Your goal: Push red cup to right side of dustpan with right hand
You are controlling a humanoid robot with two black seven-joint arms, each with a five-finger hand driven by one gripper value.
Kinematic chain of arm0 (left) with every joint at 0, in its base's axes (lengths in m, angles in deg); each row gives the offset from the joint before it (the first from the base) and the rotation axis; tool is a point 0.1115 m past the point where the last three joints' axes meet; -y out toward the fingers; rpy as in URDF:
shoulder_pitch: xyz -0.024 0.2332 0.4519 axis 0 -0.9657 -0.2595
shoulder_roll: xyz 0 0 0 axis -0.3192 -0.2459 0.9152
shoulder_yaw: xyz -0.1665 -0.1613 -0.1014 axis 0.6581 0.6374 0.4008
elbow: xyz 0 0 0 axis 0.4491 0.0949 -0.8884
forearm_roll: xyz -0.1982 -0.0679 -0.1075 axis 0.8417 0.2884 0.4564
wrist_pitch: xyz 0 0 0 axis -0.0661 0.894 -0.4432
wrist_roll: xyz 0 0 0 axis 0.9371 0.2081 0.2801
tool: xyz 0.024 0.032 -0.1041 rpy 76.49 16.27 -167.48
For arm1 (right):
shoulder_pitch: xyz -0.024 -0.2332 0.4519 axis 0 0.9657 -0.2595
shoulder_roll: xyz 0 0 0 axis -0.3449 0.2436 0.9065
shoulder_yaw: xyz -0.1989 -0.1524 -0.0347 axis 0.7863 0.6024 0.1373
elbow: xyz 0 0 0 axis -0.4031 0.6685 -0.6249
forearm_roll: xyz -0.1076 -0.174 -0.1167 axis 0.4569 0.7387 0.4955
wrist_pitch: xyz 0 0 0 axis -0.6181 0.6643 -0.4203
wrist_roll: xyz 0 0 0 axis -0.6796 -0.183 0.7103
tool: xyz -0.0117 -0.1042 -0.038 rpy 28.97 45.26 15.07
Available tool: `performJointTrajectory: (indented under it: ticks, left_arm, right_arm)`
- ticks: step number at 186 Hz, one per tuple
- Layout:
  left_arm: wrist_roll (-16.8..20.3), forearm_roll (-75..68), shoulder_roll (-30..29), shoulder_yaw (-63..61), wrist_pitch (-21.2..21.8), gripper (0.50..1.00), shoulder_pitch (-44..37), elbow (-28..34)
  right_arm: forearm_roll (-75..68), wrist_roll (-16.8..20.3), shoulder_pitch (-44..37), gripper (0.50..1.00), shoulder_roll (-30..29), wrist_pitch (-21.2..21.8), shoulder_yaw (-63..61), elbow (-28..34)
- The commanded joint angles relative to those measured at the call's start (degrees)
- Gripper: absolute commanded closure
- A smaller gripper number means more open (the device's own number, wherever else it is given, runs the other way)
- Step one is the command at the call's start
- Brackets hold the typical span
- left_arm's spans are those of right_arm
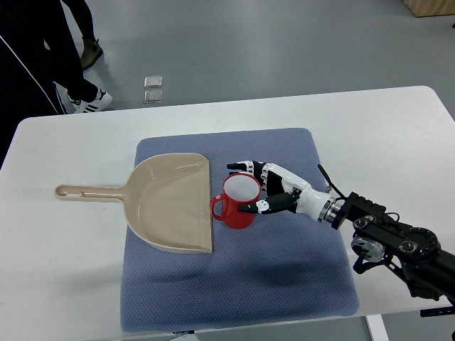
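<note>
A red cup [237,204] with a white inside stands upright on the blue mat [284,270], its handle pointing left toward the dustpan. The beige dustpan [174,202] lies flat on the mat's left half, handle reaching left onto the table, its open edge close to the cup's handle. My right hand [250,186] comes in from the right and sits against the cup's right side. Its fingers [243,165] are spread, curving around the far and near sides of the rim without closing on it.
The white table [64,270] carries the mat. A person's legs and shoes [85,99] stand beyond the far left edge. Two small square objects [153,89] lie on the floor behind the table. My right forearm [398,245] crosses the mat's right edge.
</note>
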Motion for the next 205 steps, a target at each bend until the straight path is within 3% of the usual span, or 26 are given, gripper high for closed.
performJointTrajectory:
  ticks: [1,50,76,109,131,168,205]
  left_arm:
    - [0.0,0.0,0.0,0.0,0.0,0.5,0.0,0.0]
    - [0.0,0.0,0.0,0.0,0.0,0.5,0.0,0.0]
    - [0.0,0.0,0.0,0.0,0.0,0.5,0.0,0.0]
    - [0.0,0.0,0.0,0.0,0.0,0.5,0.0,0.0]
    - [0.0,0.0,0.0,0.0,0.0,0.5,0.0,0.0]
    - [0.0,0.0,0.0,0.0,0.0,0.5,0.0,0.0]
    - [0.0,0.0,0.0,0.0,0.0,0.5,0.0,0.0]
  right_arm:
    - [-0.5,0.0,-0.9,0.566,1.5,2.0,-0.3,-0.1]
    - [-1.9,1.1,-3.4,0.566,7.1,5.8,-4.4,-0.1]
    - [-6.1,6.3,-4.6,0.566,9.6,7.6,-4.4,-0.4]
    - [-15.1,18.3,-5.4,0.566,10.7,9.2,-4.4,-1.2]
    - [-21.8,24.2,-5.5,0.566,10.8,9.2,-4.4,-1.8]
    - [-32.5,30.2,-6.8,0.566,11.9,9.2,-4.5,-2.3]
    - [-41.1,32.8,-7.8,0.566,12.2,9.0,-4.5,-2.3]
